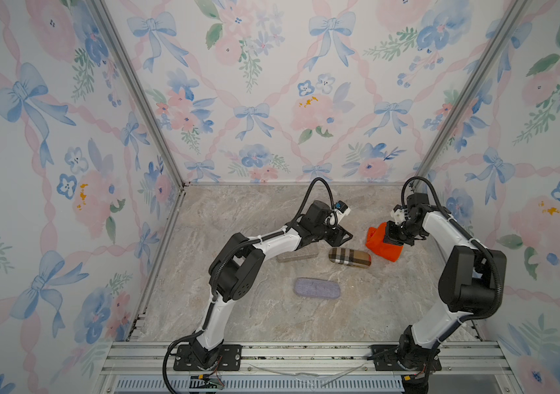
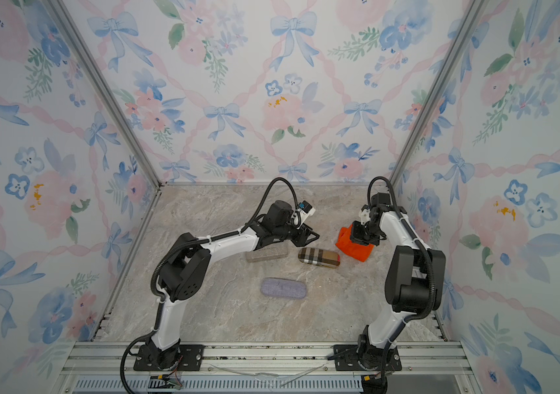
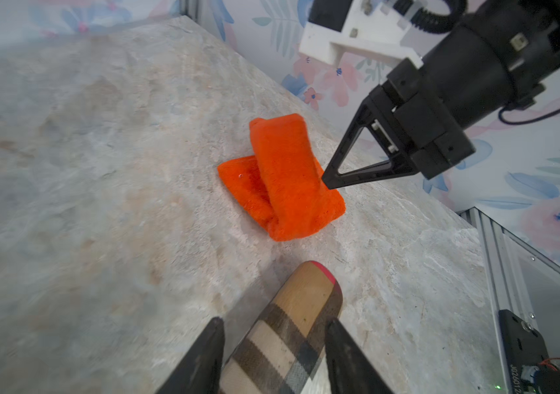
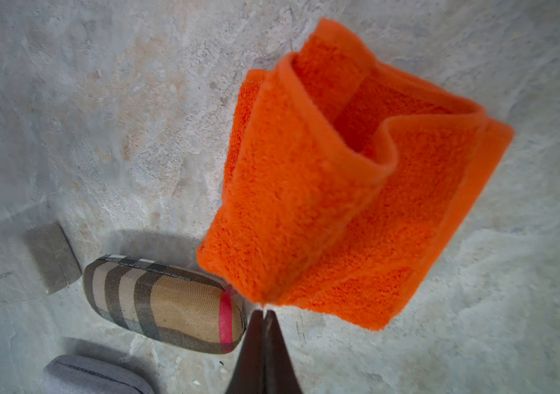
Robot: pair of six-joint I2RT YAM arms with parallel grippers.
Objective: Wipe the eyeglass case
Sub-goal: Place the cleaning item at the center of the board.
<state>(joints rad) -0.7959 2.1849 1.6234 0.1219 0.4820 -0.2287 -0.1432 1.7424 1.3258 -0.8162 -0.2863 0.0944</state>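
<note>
A tan plaid eyeglass case (image 1: 349, 260) (image 2: 319, 257) with a red stripe lies mid-table. My left gripper (image 1: 342, 240) (image 3: 275, 324) is above its left end, and the black fingers (image 3: 335, 337) are half open, not yet on the case (image 3: 292, 334). To the right is an orange terry cloth (image 1: 379, 250) (image 2: 353, 249) (image 3: 289, 184), partly lifted off the table. My right gripper (image 4: 264, 310) (image 3: 328, 182) is shut on its near corner, and the cloth (image 4: 323, 191) hangs folded from the pinch. In the right wrist view the plaid case (image 4: 166, 303) lies just beside the fingertips.
A grey-lavender fabric case (image 1: 318, 288) (image 4: 94, 375) lies nearer the front. A stone-coloured rectangular case (image 1: 297, 256) (image 4: 50, 257) sits left of the plaid one, partly under my left arm. Floral walls close in three sides, and an aluminium rail (image 1: 306, 351) runs along the front.
</note>
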